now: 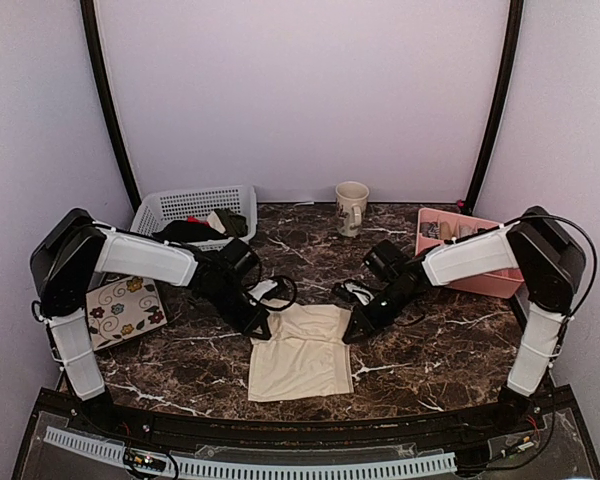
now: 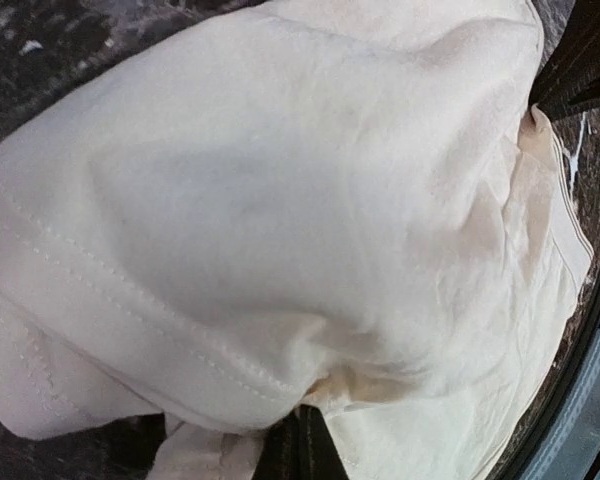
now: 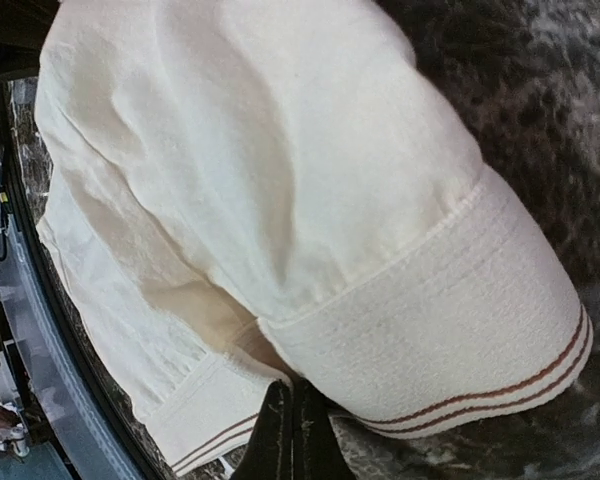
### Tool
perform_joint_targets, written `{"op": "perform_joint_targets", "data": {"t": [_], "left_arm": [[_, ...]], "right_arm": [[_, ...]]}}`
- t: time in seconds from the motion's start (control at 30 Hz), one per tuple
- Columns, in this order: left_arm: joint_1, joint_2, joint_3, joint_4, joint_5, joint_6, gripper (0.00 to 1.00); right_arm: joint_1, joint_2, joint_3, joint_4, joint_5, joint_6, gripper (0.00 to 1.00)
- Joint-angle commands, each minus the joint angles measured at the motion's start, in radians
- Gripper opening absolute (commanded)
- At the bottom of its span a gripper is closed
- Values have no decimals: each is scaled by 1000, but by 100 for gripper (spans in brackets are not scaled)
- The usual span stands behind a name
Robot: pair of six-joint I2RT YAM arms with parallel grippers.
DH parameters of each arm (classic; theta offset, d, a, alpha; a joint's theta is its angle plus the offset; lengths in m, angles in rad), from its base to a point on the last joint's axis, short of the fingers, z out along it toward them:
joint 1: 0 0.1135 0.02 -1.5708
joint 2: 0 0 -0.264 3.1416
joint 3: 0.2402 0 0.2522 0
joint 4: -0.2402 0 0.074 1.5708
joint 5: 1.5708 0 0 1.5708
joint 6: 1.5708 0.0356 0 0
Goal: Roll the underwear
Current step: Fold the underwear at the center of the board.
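Note:
The cream-beige underwear lies on the dark marble table at centre front, its far edge lifted and folded toward the front. My left gripper is shut on its far left corner. My right gripper is shut on its far right corner. In the left wrist view the cloth fills the frame and drapes over my closed gripper. In the right wrist view the waistband with two brown stripes folds over my closed gripper.
A white basket with dark garments stands at the back left. A mug is at the back centre. A pink tray is at the right. A floral tile lies at the left. The table's front edge runs close below the underwear.

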Motion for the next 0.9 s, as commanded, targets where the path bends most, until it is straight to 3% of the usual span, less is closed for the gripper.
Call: {"op": "perform_joint_targets", "data": {"t": [0.0,0.17,0.37,0.87], "left_arm": [[48,35,94,-28,-94,13,0],[73,-7,202,-115,-101,80,0],[98,-103,223,-181,-121,126,0],[93,-314,19,-207,-54,89,0]], "right_arm": [[2,94,95,-7,97,-1,0],[-42,23,192,-93,133,-43,0],[-42,-53,240,-169,139,-73,0],[61,-203,98,-167,98,-22,0]]}}
